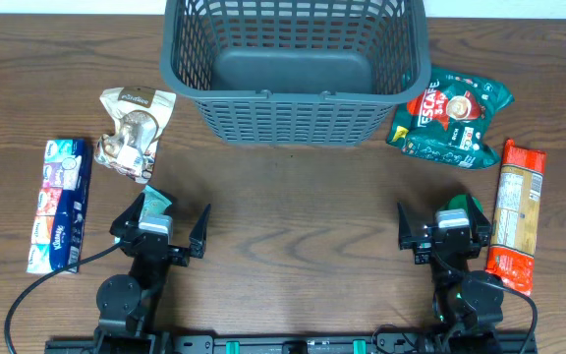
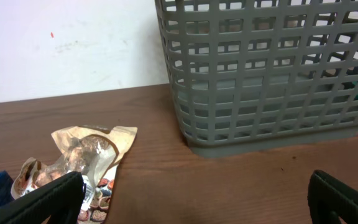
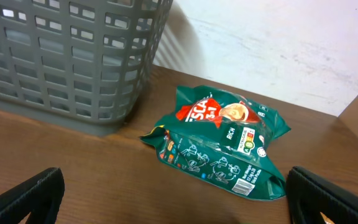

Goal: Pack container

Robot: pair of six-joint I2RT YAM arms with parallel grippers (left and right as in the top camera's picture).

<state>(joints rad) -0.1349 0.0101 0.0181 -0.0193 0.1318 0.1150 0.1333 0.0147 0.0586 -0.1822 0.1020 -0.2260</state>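
The container (image 1: 298,123), a large dark grey slotted basket, stands empty at the table's far middle; it also shows in the left wrist view (image 2: 266,134) and the right wrist view (image 3: 61,62). A beige snack bag (image 1: 136,128) lies left of it, also in the left wrist view (image 2: 82,158). A green Nescafe packet (image 1: 452,116) lies right of it, also in the right wrist view (image 3: 219,149). My left gripper (image 1: 160,228) and right gripper (image 1: 445,228) are open and empty near the front edge, apart from all packets.
A blue tissue pack (image 1: 59,204) lies at the far left. An orange pasta packet (image 1: 515,214) lies at the far right, beside my right gripper. Bare wood lies between the grippers and the basket.
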